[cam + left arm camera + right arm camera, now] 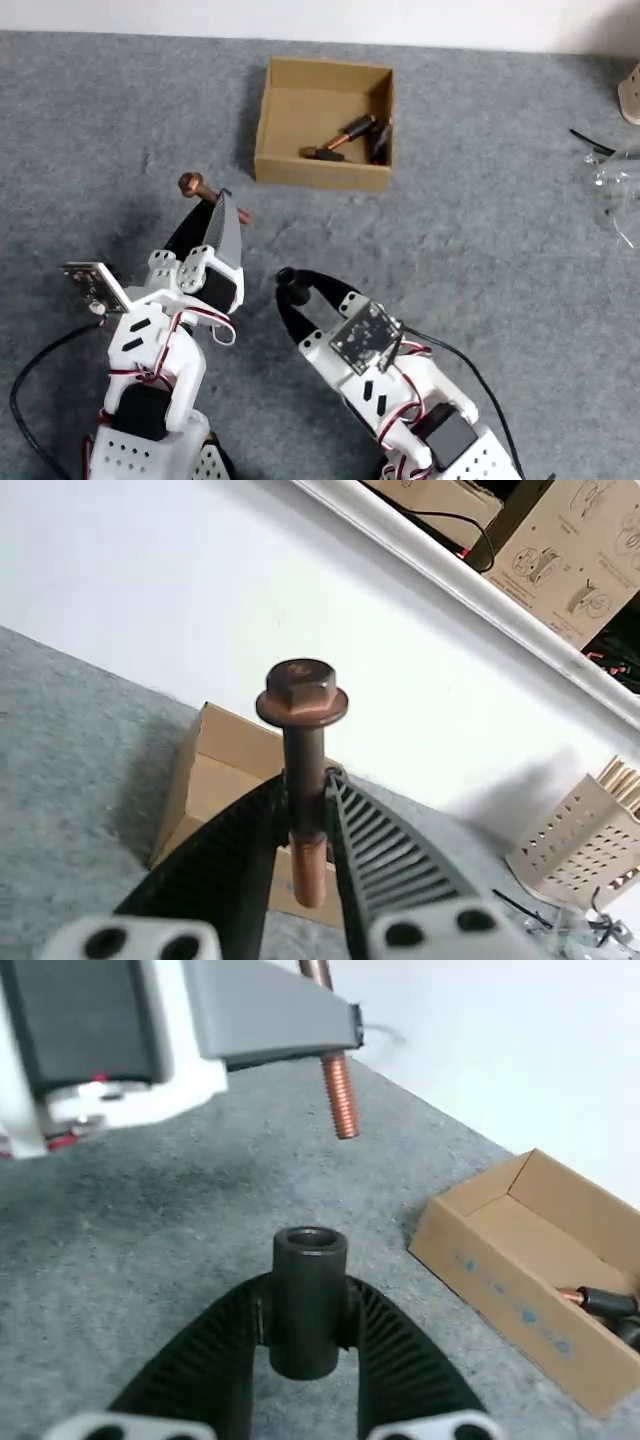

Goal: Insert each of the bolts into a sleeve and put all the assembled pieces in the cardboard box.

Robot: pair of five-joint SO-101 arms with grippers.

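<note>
Nearest: right pincer closed snugly around one black sleeve, held upright with bore facing up, over grey worktop. Just beyond: left pincer clamped on the shank of one copper bolt, threaded end free, near the sleeve but clearly apart. Insertion step in hand, by the look of it; next calls for lining threaded tip over bore, then easing straight in. Farthest: one cardboard box, seemingly three assembled pieces inside.
</note>
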